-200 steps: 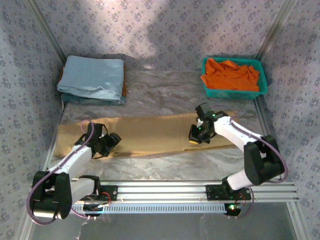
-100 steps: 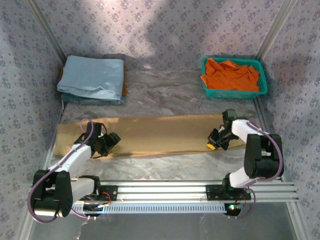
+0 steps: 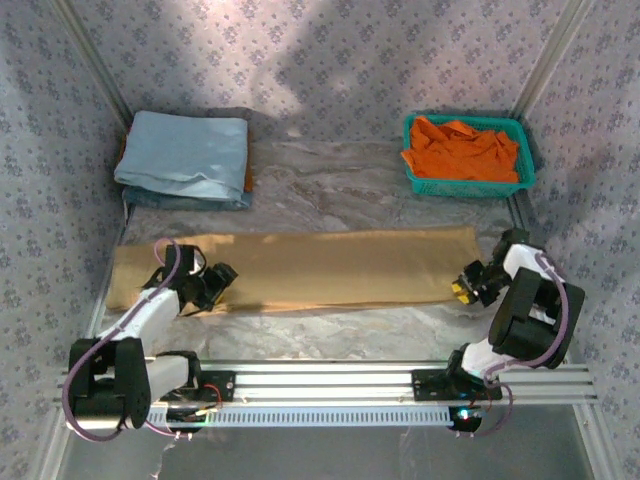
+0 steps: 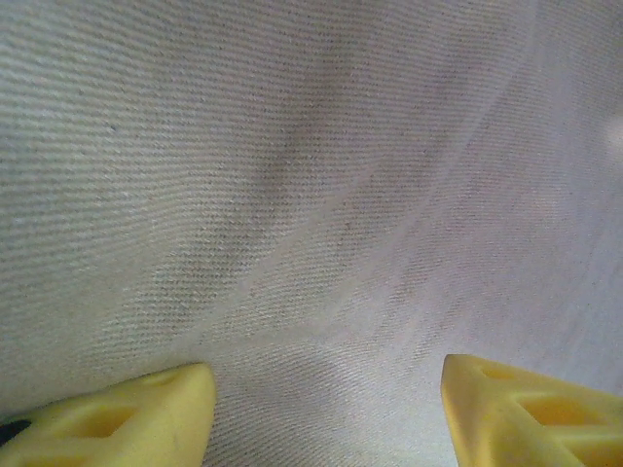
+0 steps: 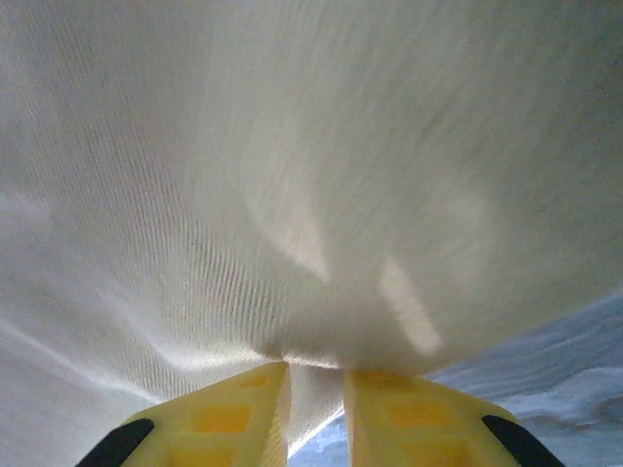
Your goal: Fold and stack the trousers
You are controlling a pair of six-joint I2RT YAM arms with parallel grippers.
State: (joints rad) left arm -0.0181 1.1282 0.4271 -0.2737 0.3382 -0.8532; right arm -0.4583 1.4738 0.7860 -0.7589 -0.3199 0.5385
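The tan trousers [image 3: 320, 270] lie stretched as a long flat band across the table from left to right. My right gripper [image 3: 463, 290] is at the band's right end, opening at the edge of the trousers' cloth [image 5: 321, 389], with a small gap between its yellow fingers [image 5: 234, 418]. My left gripper [image 3: 212, 290] rests low over the left part of the band, near its front edge. Its yellow fingertips [image 4: 136, 413] stand wide apart, open, just above the woven cloth [image 4: 311, 195].
A folded light blue cloth [image 3: 185, 155] lies at the back left. A green basket [image 3: 520, 185] holding a bright orange garment [image 3: 462, 148] stands at the back right. Patterned walls close in on both sides. The metal rail [image 3: 330, 378] runs along the front.
My right gripper has moved to the right along the trousers to the band's right end, with the band about as long as before. The left gripper has barely moved.
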